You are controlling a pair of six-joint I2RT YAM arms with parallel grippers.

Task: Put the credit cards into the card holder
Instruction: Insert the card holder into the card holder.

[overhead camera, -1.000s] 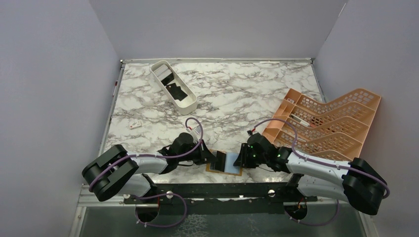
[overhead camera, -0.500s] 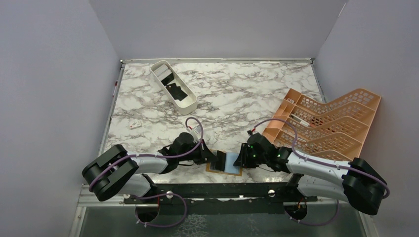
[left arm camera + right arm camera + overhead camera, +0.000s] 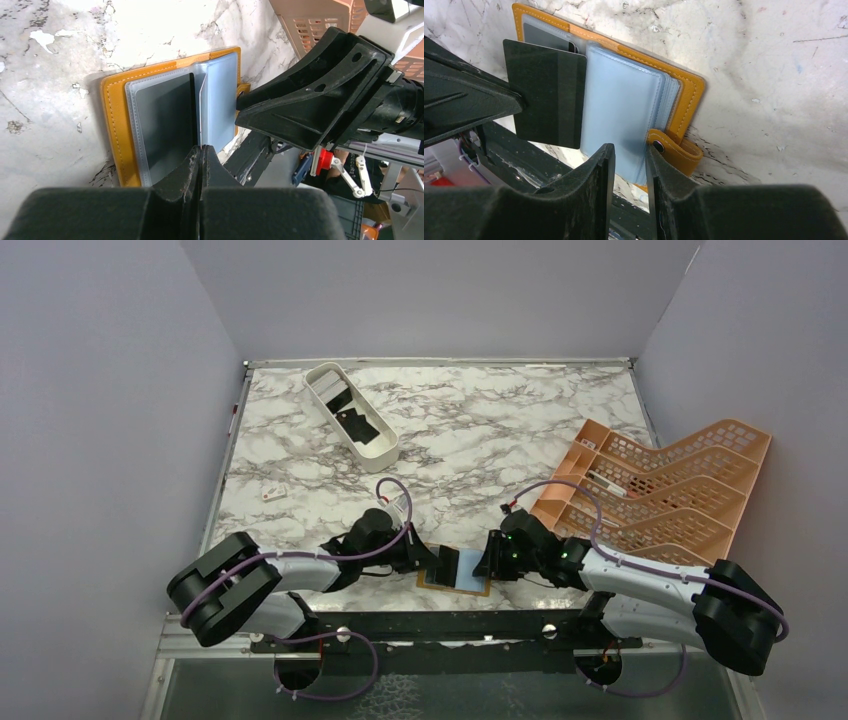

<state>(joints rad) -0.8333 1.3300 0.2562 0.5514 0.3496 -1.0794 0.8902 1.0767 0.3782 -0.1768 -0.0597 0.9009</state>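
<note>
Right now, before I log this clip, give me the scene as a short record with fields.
card holder: open flat on marble table
left hand: shut on black card, standing on edge over the holder's fold
right hand: jaws apart, tips at the blue sleeves' near edge
card status: apparently not yet slid into a sleeve
elsewhere: white tray holding dark cards; orange rack at right

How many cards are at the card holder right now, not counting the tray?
2. One black card pinched by the left tool, on edge over the open card holder; one dark card apparently tucked inside it. Others may hide behind the pale blue sleeves.
</note>
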